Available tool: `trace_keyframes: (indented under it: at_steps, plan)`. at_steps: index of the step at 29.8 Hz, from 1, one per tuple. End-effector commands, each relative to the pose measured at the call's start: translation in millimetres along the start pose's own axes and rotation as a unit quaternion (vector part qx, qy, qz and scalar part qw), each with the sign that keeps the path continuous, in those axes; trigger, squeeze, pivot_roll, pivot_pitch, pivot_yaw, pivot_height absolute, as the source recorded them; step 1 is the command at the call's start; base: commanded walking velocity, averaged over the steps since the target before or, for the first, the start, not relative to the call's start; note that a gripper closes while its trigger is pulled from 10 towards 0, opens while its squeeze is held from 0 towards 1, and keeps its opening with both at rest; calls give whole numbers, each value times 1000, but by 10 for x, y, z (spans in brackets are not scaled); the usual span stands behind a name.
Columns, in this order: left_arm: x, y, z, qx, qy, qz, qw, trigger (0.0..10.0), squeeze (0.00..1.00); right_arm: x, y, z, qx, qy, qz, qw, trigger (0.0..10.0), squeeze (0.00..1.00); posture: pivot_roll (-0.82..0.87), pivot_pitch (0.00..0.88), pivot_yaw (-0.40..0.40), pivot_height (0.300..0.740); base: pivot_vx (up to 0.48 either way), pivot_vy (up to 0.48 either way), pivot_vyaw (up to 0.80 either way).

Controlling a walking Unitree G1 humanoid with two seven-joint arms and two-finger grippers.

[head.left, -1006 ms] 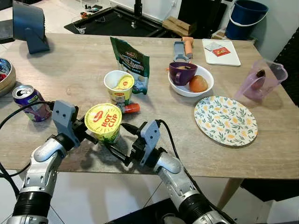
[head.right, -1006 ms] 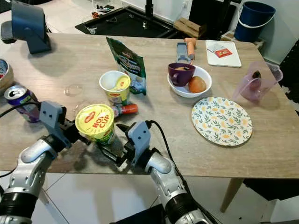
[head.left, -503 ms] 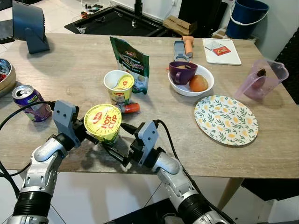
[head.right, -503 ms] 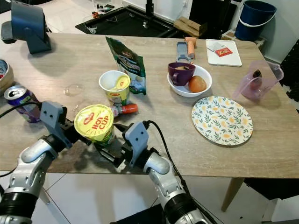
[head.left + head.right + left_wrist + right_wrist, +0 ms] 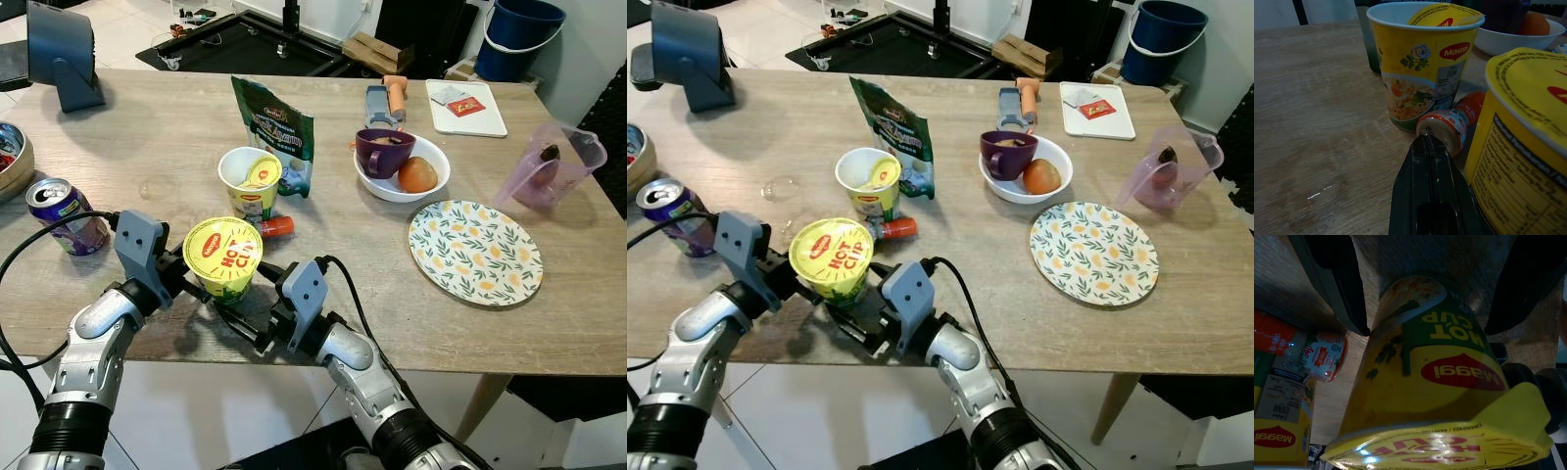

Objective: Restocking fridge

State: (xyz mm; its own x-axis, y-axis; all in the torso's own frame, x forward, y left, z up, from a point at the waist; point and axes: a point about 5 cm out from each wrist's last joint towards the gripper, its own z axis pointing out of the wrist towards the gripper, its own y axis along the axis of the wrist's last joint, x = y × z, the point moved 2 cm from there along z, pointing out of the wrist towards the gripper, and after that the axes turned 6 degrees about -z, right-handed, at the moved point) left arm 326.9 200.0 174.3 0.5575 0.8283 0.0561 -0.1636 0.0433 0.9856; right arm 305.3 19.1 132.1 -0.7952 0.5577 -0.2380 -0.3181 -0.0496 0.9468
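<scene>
A yellow-lidded Maggi Hot Cup (image 5: 223,257) stands near the table's front edge, leaning a little. My left gripper (image 5: 1426,147) lies shut on the table against the cup's left side; its tips point at a small red-capped bottle (image 5: 1445,128) lying in front of an opened noodle cup (image 5: 248,179). My right gripper (image 5: 1425,328) reaches in from the front right, open, with the cup's lower part (image 5: 1415,347) between its two spread fingers. One finger (image 5: 1337,279) touches the cup's side; the other stands off it.
A soda can (image 5: 59,211) stands to the left, a green pouch (image 5: 274,132) behind the opened cup. Further right are a white bowl (image 5: 433,157) with a purple mug and a fruit, a floral plate (image 5: 473,252) and a purple jug (image 5: 544,166).
The Hot Cup has shifted slightly right and leans less. My right gripper has slid left, further around its base; my left gripper has followed it a little to the right.
</scene>
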Motion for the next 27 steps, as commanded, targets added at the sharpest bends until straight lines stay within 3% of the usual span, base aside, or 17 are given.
trace_keyframes:
  at_steps: [1, 8, 13, 27]
  plan:
    - [-132, -65, 65, 5, -24, -15, 1000, 10000, 0, 320, 115, 251, -33, 35, 34, 998, 10000, 0, 168, 257, 13, 740, 0, 0, 0]
    - [-157, -76, 72, 6, -27, -17, 999, 10000, 0, 309, 127, 261, -36, 29, 38, 998, 10000, 0, 165, 260, 16, 740, 0, 0, 0]
    - [-175, -107, 75, 10, -28, -21, 999, 10000, 0, 270, 187, 273, -59, 17, 65, 996, 10000, 0, 165, 260, 16, 740, 0, 0, 0]
    - [-192, -153, 56, 17, -28, -26, 999, 10000, 0, 199, 209, 241, -68, 11, 63, 996, 10000, 0, 159, 257, 27, 740, 0, 0, 0]
